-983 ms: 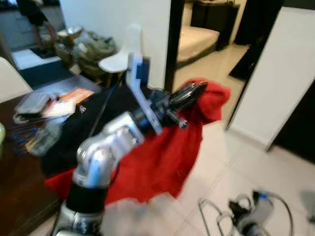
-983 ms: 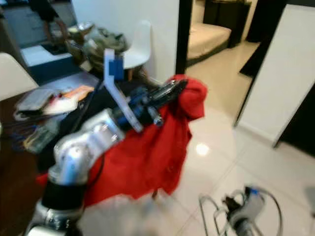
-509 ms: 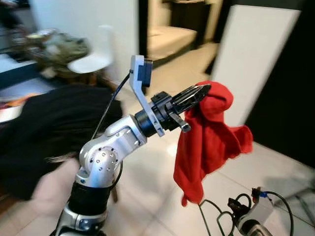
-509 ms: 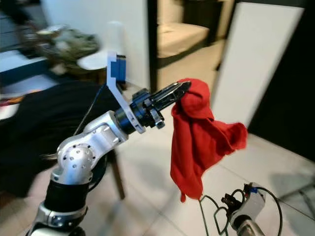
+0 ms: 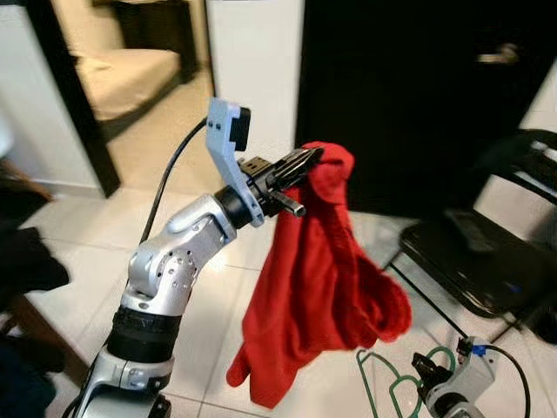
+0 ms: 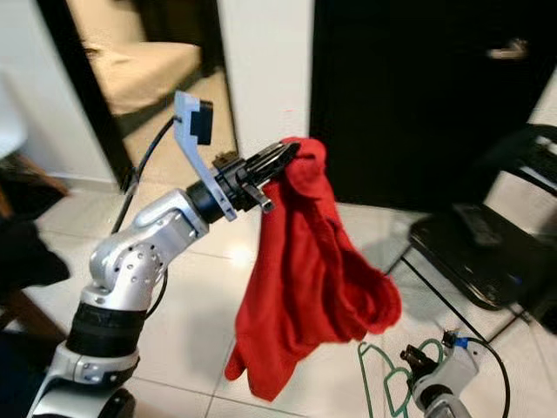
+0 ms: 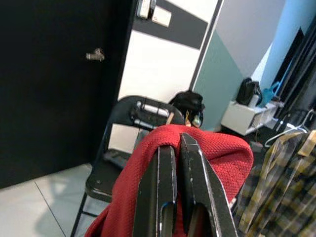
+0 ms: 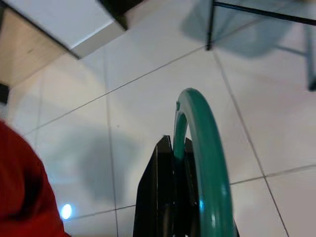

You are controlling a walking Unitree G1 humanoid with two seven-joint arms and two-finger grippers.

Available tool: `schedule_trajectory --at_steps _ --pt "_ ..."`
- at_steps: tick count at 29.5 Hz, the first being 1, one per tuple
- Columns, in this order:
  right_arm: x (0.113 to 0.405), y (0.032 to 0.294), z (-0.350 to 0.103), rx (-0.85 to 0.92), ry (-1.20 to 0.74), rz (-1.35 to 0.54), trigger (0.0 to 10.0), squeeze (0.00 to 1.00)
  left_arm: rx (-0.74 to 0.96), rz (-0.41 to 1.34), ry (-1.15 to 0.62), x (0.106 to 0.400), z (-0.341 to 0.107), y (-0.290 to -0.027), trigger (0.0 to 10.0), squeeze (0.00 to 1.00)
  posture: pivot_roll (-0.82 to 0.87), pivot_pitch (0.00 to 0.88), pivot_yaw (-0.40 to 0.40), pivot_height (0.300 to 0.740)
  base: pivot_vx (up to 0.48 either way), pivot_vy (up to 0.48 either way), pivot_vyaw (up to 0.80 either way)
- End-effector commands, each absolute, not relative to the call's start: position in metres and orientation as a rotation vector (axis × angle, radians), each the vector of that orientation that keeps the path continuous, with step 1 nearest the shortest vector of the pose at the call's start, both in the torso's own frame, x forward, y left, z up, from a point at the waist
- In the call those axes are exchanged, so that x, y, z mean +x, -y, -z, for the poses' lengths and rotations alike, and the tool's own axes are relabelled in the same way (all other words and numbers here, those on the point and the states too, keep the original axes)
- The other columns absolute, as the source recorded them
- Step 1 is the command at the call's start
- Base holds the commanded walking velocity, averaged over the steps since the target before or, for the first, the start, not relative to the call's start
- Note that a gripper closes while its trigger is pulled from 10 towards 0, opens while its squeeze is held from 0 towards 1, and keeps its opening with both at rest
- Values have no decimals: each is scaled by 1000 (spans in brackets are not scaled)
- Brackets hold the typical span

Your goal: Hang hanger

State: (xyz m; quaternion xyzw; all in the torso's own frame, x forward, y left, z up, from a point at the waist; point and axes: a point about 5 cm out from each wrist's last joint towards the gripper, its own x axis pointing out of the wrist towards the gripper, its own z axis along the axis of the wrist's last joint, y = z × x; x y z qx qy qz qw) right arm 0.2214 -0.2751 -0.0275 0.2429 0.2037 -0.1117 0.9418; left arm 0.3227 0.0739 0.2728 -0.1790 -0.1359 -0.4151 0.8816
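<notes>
Since a second ago the head camera has swung right: the cluttered table and white chair are gone from view, and a black door [image 5: 418,96] with a black folding chair [image 5: 487,252] beside it now fills the background. Through that turn the left gripper [image 5: 306,162] has stayed clenched on the red garment [image 5: 322,279], which no longer drapes over the table edge but hangs free from the fingertips, in front of the black door and well above the tiled floor [image 5: 87,252]. In the left wrist view the two black fingers [image 7: 160,187] pinch a fold of red knit, with the folding chair beyond them and a plaid shirt [image 7: 286,187] on a rail at the far side.

Low and to the right of the garment, the right gripper [image 5: 428,367] grasps the green hanger [image 5: 383,383]; the right wrist view shows its closed fingers [image 8: 163,197] pressed against the hanger's green curve [image 8: 202,163], over bare tile.

My reading is that this is the carrying step: garment in one claw, hanger in the other, and the robot turning toward the clothes rail. Next the hanger probably has to be raised level with the garment and threaded into it, or brought to the rail, while both grips hold firm. The loose hanging cloth could swing and snag on the chair.
</notes>
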Motion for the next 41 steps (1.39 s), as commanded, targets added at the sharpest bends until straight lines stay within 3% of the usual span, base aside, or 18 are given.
schedule_trajectory --at_steps 1,12,21,24,31,41 --pt "218 272 31 496 -423 222 10000 0 -314 795 324 329 -276 -82 10000 0 -54 0 33 740 0 0 -800" --pt "233 286 10 367 -370 141 10000 0 -186 701 278 336 -236 -77 10000 0 -78 0 45 740 0 0 -800" --pt "267 292 -37 163 -259 -108 10000 0 -203 624 288 344 -231 -88 10000 0 -96 0 44 740 0 0 -800" --pt "284 282 -69 47 -183 -254 10000 0 -224 564 274 347 -224 -100 10000 0 -102 0 43 740 0 0 -800" --pt "293 259 -93 -62 -136 -431 10000 0 -231 559 188 339 -194 -108 10000 0 -105 0 37 740 0 0 -800" --pt "288 256 -111 -138 -126 -517 10000 0 -234 583 183 337 -191 -117 10000 0 -109 0 47 740 0 0 -800"
